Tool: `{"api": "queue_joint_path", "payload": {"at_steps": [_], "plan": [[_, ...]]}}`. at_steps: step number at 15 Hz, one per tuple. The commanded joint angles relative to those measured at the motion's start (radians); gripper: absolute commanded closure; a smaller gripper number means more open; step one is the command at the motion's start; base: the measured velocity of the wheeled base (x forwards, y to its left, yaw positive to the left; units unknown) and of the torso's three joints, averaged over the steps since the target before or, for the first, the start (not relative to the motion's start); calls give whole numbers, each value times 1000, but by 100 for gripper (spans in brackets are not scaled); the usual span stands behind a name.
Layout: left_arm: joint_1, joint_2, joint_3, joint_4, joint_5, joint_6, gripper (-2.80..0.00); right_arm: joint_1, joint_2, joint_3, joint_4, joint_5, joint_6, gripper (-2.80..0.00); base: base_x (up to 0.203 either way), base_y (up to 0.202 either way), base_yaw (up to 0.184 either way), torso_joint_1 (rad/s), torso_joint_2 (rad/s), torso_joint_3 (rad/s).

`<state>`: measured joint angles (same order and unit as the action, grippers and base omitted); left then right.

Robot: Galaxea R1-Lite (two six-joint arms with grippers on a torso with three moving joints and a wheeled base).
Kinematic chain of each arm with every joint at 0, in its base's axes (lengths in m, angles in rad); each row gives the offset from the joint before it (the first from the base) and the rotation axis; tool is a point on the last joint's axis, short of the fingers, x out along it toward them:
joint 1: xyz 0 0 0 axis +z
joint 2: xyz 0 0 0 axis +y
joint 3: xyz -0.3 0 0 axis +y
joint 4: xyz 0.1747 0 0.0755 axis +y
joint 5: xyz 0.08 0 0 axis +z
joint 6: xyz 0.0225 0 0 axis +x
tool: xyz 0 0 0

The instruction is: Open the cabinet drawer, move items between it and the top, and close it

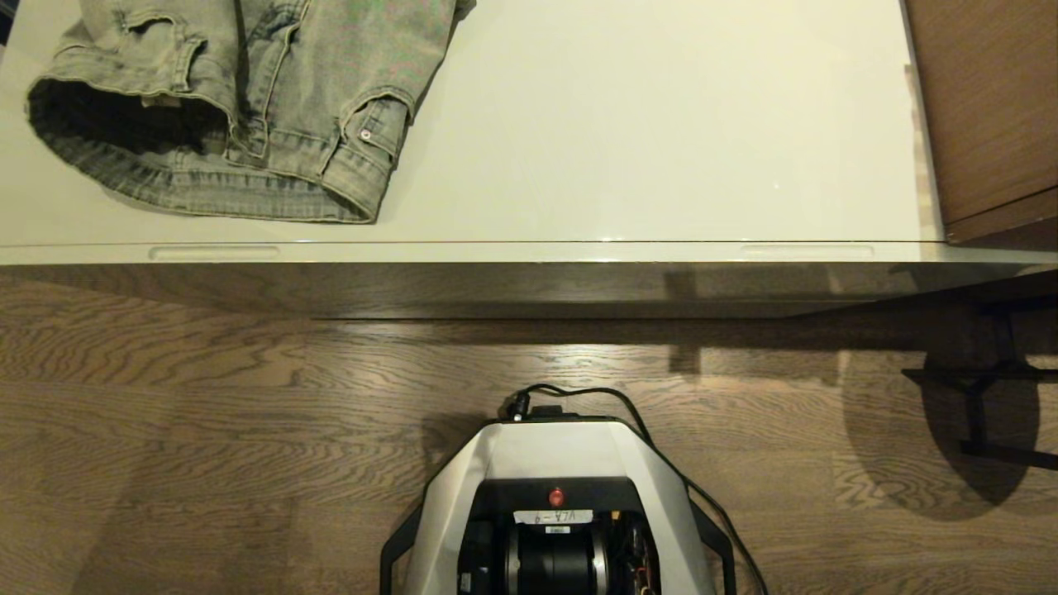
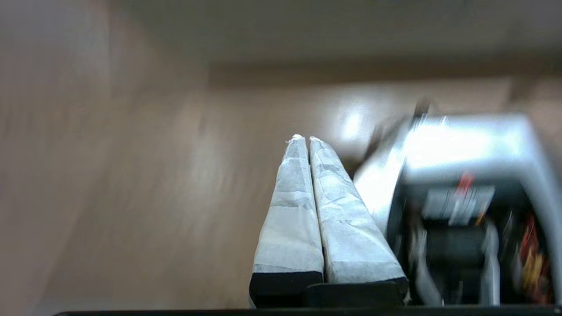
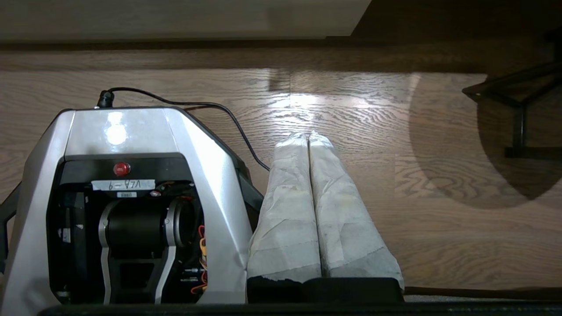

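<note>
The folded grey-green denim garment (image 1: 240, 99) lies on the glossy off-white cabinet top (image 1: 645, 140), at its left end. Below the top's front edge runs the pale-grey drawer front (image 1: 529, 253), pushed in, with slot handles near its left end (image 1: 213, 252) and right end (image 1: 806, 250). The wrapped slippers are out of view. Neither arm shows in the head view. My left gripper (image 2: 304, 139) hangs shut and empty over the floor beside my base. On the other side of the base my right gripper (image 3: 308, 136) is shut too, holding nothing.
Brown wooden furniture (image 1: 984, 107) stands against the cabinet's right end. A black metal stand (image 1: 984, 388) sits on the wooden floor at the right. My base (image 1: 558, 504) with its black cable stands in front of the cabinet's middle.
</note>
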<state>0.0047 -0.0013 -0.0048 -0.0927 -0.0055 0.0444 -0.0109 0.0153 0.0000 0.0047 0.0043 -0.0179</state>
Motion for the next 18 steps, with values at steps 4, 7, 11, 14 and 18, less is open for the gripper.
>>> {"api": "queue_joint_path", "payload": {"at_steps": [4,7,11,14,18], "plan": [[0,3,3,111,8,10,0,0,2,2,0,0,-1,0,0,0,0,0,0,0],[0,1,5,108,6,-1,0,0,2,2,0,0,-1,0,0,0,0,0,0,0],[0,2,5,108,6,-5,0,0,2,2,0,0,4,0,0,0,0,0,0,0],[0,1,5,108,6,-5,0,0,2,-6,14,-4,22,0,0,0,0,0,0,0],[0,3,5,108,6,-5,0,0,2,-1,1,-2,16,0,0,0,0,0,0,0]]}}
